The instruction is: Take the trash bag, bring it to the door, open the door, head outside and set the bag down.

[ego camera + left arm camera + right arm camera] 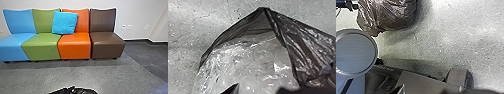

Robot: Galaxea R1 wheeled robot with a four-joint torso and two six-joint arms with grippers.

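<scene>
In the left wrist view, the bag (pixel 308 47) holds clear plastic (pixel 255 60), pincer's (pixel 258 90) state unclear.

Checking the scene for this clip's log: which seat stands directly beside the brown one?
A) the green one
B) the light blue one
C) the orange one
C: the orange seat stands directly beside the brown seat, at the end of the row.

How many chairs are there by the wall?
4, side by side. From left to right in the head view: a blue chair, a green chair, an orange chair and a brown chair. Others may stand outside the picture.
</scene>
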